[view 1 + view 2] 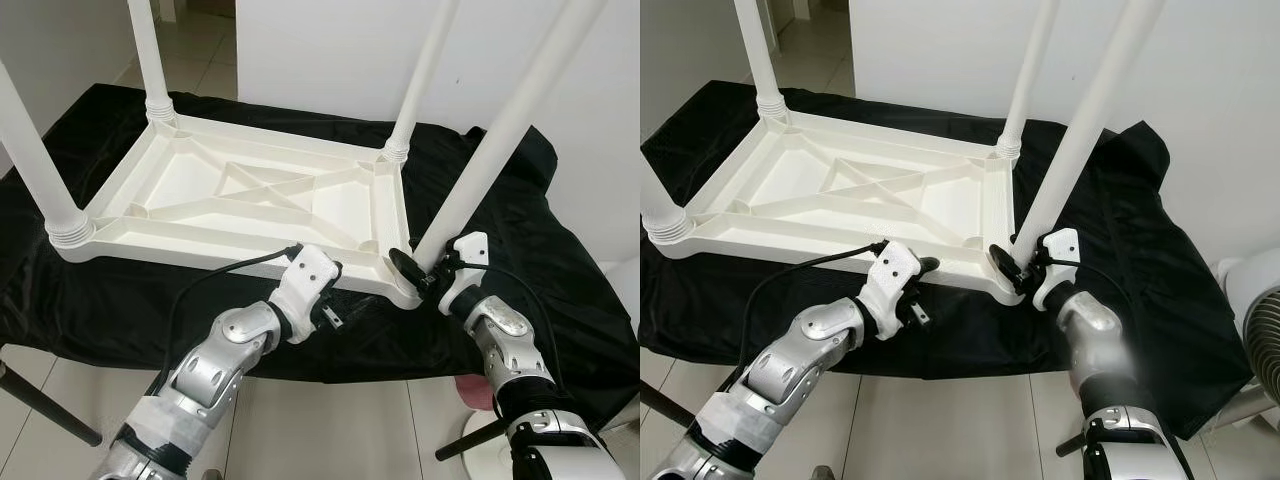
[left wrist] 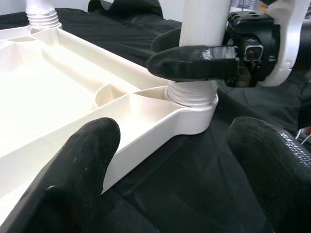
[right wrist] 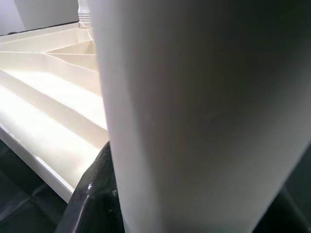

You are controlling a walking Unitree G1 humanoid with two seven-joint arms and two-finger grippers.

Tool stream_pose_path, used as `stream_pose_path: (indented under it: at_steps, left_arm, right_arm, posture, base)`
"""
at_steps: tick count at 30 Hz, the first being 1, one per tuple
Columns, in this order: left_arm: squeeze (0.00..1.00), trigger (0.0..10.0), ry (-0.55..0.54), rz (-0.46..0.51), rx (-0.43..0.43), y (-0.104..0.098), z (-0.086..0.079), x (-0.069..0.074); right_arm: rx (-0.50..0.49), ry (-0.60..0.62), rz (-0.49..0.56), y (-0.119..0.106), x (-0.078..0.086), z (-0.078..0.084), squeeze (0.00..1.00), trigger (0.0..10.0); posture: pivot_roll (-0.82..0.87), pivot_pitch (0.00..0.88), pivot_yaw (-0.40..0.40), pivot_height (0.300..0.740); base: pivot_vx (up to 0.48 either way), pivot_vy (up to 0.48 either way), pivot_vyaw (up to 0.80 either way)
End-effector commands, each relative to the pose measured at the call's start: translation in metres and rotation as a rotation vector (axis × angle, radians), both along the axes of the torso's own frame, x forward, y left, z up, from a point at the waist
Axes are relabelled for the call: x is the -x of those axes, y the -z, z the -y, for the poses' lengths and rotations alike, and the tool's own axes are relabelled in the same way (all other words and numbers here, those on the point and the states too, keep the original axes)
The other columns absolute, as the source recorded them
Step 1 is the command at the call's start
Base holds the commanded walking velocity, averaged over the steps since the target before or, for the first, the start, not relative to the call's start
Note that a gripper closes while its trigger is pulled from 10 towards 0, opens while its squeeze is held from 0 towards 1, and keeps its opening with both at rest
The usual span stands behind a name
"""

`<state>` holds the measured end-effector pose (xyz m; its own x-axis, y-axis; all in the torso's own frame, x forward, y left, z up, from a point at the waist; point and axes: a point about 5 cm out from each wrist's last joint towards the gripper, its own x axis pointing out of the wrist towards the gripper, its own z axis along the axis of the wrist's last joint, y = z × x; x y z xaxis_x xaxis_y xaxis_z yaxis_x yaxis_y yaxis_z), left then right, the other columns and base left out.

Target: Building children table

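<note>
We see the upturned white table top (image 1: 240, 195) lying lengthwise across the black-draped worktop (image 1: 560, 290), legs up. Our left gripper (image 1: 322, 292) hovers with fingers wide at its front edge. Our right gripper (image 1: 418, 270) clasps the front-right leg (image 1: 480, 165), just above its socket.

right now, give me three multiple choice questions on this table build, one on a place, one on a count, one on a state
1. Which leg is the right gripper at?
A. near right corner leg
B. far left leg
C. none

2. How many legs stand in the upside-down tabletop?
A. two
B. three
C. four

3. How are the left gripper's jaws?
A. shut on the rim
B. open
C. shut on a cable

Answers: 1 A, its jaws clasp that leg just above the corner socket. 2 C, one leg stands at each corner. 3 B, the left wrist view shows its fingers spread apart, holding nothing.
</note>
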<state>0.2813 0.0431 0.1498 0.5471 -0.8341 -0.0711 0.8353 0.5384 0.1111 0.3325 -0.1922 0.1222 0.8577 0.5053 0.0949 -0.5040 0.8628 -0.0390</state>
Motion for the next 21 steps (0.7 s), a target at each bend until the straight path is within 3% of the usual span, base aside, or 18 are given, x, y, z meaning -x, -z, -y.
stream_pose_path:
  at_steps: [1,2,4,5,11,12,15,17,21]
  left_arm:
    - [0.0,10.0,0.005,0.014,-0.01,0.0,0.002,-0.001]
    - [0.0,10.0,0.007,0.016,-0.013,0.0,0.002,-0.001]
    - [0.0,10.0,0.009,0.018,-0.015,0.0,0.002,-0.001]
    - [0.0,10.0,0.013,0.021,-0.016,0.0,0.003,-0.002]
    - [0.0,10.0,0.023,0.026,-0.029,0.001,0.004,-0.005]
    - [0.0,10.0,0.029,0.027,-0.034,0.001,0.004,-0.005]
    - [0.0,10.0,0.036,0.026,-0.032,0.001,0.006,-0.005]
    - [0.0,10.0,0.036,0.026,-0.032,0.001,0.006,-0.005]
    - [0.0,10.0,0.052,0.022,-0.033,0.001,0.007,-0.005]
  right_arm:
    - [-0.025,0.015,-0.006,0.004,0.004,0.003,0.0,0.0]
    - [-0.036,0.032,-0.008,0.005,0.005,0.003,0.0,4.5]
    - [-0.041,0.043,-0.008,0.005,0.005,0.003,0.0,4.5]
    - [-0.054,0.06,-0.006,0.005,0.005,0.002,0.0,10.0]
    - [-0.076,0.236,-0.031,0.001,0.004,0.0,0.0,10.0]
    - [-0.079,0.317,-0.034,0.001,0.005,-0.001,0.0,10.0]
    - [-0.098,0.414,-0.06,0.004,0.007,0.0,0.0,10.0]
    - [-0.098,0.414,-0.06,0.004,0.007,0.0,0.0,10.0]
    - [-0.159,0.631,-0.099,0.013,0.02,-0.018,0.0,10.0]
  posture:
    - [0.06,0.0,-0.123,0.74]
    - [0.05,0.0,-0.119,0.74]
    - [0.05,0.0,-0.119,0.74]
    - [0.05,0.0,-0.115,0.74]
    - [0.03,0.0,-0.098,0.74]
    - [0.03,0.0,-0.092,0.74]
    - [0.02,0.0,-0.089,0.74]
    - [0.02,0.0,-0.089,0.74]
    - [0.0,0.0,-0.08,0.74]
  base:
    - [0.0,0.0,0.0]
    - [0.0,0.0,0.0]
    - [0.0,0.0,0.0]
    - [0.0,0.0,0.0]
    - [0.0,0.0,0.0]
    - [0.0,0.0,0.0]
    - [0.0,0.0,0.0]
    - [0.0,0.0,0.0]
    - [0.0,0.0,0.0]
